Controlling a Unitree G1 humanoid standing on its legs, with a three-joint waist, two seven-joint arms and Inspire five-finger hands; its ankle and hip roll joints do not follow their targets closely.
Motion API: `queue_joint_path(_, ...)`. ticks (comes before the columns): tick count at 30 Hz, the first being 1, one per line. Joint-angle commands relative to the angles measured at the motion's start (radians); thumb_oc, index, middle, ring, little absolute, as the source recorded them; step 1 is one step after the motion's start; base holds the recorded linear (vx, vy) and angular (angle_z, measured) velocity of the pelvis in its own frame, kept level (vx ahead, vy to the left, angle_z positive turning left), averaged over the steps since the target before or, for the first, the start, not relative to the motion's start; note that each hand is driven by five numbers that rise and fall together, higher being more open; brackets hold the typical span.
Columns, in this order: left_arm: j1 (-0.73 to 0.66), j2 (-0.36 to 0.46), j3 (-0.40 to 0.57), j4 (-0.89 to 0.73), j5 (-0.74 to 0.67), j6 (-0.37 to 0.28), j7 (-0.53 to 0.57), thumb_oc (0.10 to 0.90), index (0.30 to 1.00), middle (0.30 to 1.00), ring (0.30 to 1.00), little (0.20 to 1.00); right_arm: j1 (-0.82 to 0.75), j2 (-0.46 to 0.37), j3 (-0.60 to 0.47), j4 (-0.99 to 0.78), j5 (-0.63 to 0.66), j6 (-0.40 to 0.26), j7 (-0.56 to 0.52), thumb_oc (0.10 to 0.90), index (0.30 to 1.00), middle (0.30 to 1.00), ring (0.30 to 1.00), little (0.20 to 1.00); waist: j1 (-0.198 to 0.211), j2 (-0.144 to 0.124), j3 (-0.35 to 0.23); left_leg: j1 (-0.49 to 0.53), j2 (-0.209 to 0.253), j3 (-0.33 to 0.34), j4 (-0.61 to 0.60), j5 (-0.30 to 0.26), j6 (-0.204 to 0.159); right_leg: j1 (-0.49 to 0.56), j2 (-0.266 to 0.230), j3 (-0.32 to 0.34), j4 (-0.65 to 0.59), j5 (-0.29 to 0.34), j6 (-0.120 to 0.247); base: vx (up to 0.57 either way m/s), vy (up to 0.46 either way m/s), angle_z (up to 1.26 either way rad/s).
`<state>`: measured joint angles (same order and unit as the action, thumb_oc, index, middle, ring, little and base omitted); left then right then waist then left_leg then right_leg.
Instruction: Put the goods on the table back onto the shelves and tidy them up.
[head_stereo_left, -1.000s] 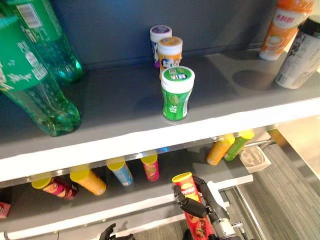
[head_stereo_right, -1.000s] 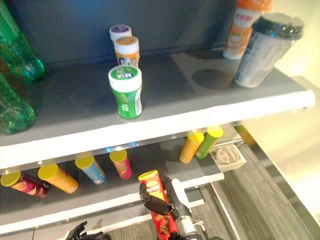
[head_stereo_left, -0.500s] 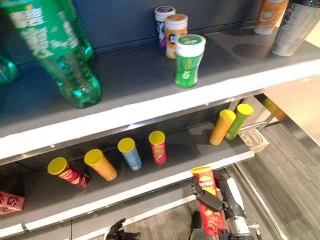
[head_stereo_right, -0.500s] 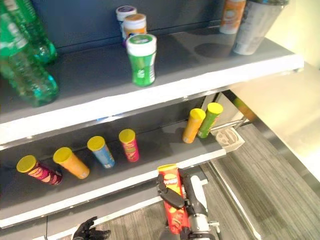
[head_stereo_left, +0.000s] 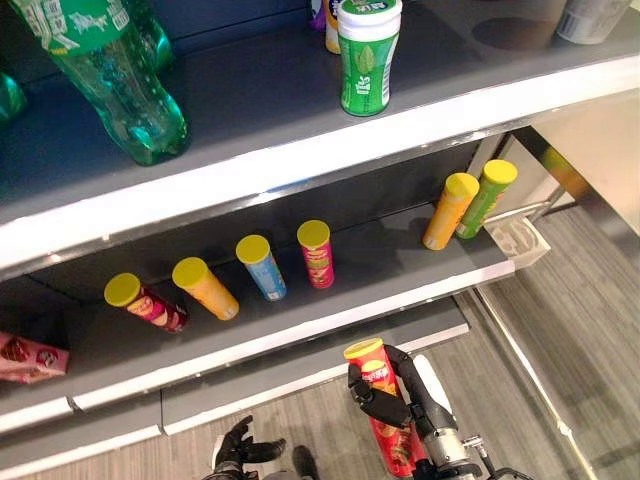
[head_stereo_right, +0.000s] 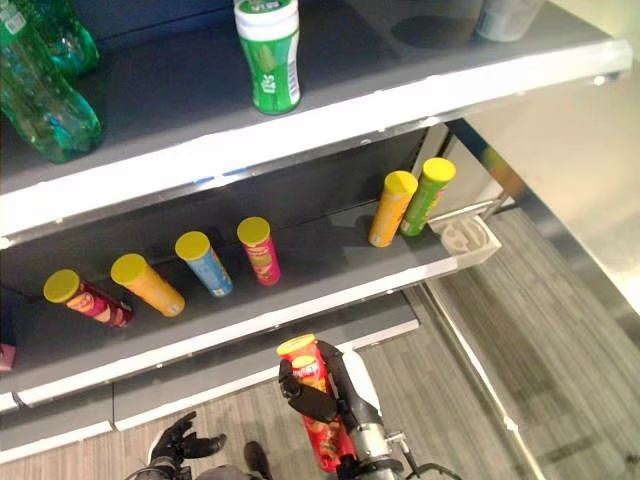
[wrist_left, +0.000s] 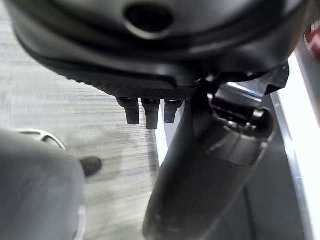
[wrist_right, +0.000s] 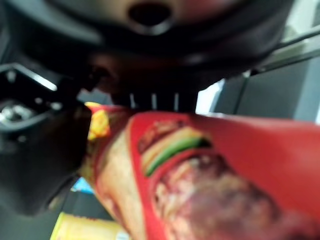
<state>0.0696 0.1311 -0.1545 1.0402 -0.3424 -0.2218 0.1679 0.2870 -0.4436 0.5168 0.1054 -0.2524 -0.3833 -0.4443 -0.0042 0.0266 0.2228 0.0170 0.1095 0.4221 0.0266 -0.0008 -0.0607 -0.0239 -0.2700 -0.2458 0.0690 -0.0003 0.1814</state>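
Observation:
A red chips can with a yellow lid (head_stereo_left: 388, 420) stands nearly upright in my right hand (head_stereo_left: 418, 392), which is shut round its middle, low in front of the shelves. In the right wrist view the red chips can (wrist_right: 200, 175) lies close against the palm. The can's lid is just below the front edge of the lower shelf (head_stereo_left: 330, 325). Several chips cans stand on that shelf: maroon (head_stereo_left: 148, 304), orange (head_stereo_left: 207, 289), blue (head_stereo_left: 263, 270), pink (head_stereo_left: 318, 256), and at the right an orange one (head_stereo_left: 446, 212) beside a green one (head_stereo_left: 484, 198). My left hand (head_stereo_left: 243, 450) hangs low over the floor, fingers relaxed and holding nothing.
The upper shelf (head_stereo_left: 300, 150) carries a green jar (head_stereo_left: 366, 58) near its front edge and green bottles (head_stereo_left: 115, 85) at the left. A pink box (head_stereo_left: 30, 358) lies at the lower shelf's far left. A white holder (head_stereo_left: 518, 240) sits past the shelf's right end.
The camera has tilted down, so the shelves have slid up in the picture. My right hand still holds the red can upright. More of my left hand shows.

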Motion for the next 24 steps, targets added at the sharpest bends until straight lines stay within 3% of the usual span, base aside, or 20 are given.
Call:
queue_joint_path(1,0.072,-0.013,-0.035,-0.029,-0.048,-0.036,-0.007,0.800,0.900,0.900,0.900,0.900,-0.037,0.018,-0.002,-0.150,-0.001,-0.115,-0.025,0.400,0.300,0.300,0.300,0.300,0.016,-0.032,-0.064,-0.091,0.020,-0.026,0.080,-0.064,0.002,0.055,0.010,-0.027,-0.098,0.080,0.000,-0.03,-0.234,-0.23)
queue_joint_path(8,0.106,0.013,-0.071,-0.167,-0.068,-0.041,-0.026,0.800,0.900,0.900,0.900,0.900,-0.045,0.008,0.026,-0.133,0.022,-0.112,0.006,0.400,0.300,0.300,0.300,0.300,0.026,-0.030,-0.071,-0.073,0.074,-0.058,0.011,0.021,-0.040,0.105,0.072,-0.073,-0.155,0.062,-0.017,-0.03,-0.157,0.04)
queue_joint_path(12,0.127,0.008,-0.084,-0.173,-0.064,-0.037,-0.033,0.800,0.900,0.900,0.900,0.900,-0.029,0.027,0.028,-0.107,0.052,-0.119,0.008,0.400,0.300,0.300,0.300,0.300,0.024,-0.020,-0.078,-0.047,0.078,-0.062,-0.023,0.036,-0.045,0.116,0.085,-0.084,-0.156,0.051,-0.019,0.03,-0.033,0.17)
queue_joint_path(17,0.158,-0.022,-0.078,-0.070,-0.023,-0.021,-0.034,0.800,0.900,0.900,0.900,0.900,-0.027,0.086,0.029,-0.071,0.150,-0.156,0.022,0.400,0.300,0.300,0.300,0.300,0.023,-0.002,-0.087,-0.013,0.073,-0.055,-0.070,0.070,-0.040,0.115,0.090,-0.098,-0.156,0.063,-0.026,0.01,0.020,0.09)
queue_joint_path(22,0.189,-0.076,-0.029,0.060,-0.060,-0.007,-0.036,0.800,0.900,0.900,0.900,0.900,-0.081,0.185,0.042,0.013,0.267,-0.168,0.031,0.400,0.300,0.300,0.300,0.300,0.034,0.028,-0.112,0.033,0.058,-0.067,-0.104,0.045,-0.046,0.131,0.084,-0.091,-0.156,0.055,-0.014,0.05,0.089,0.13)
queue_joint_path(24,0.192,-0.081,-0.024,0.070,-0.071,-0.006,-0.035,0.800,0.900,0.900,0.900,0.900,-0.104,0.197,0.040,0.028,0.271,-0.169,0.024,0.400,0.300,0.300,0.300,0.300,0.039,0.029,-0.110,0.026,0.055,-0.057,-0.104,0.063,-0.037,0.124,0.080,-0.102,-0.156,0.071,-0.021,-0.04,0.051,0.07)
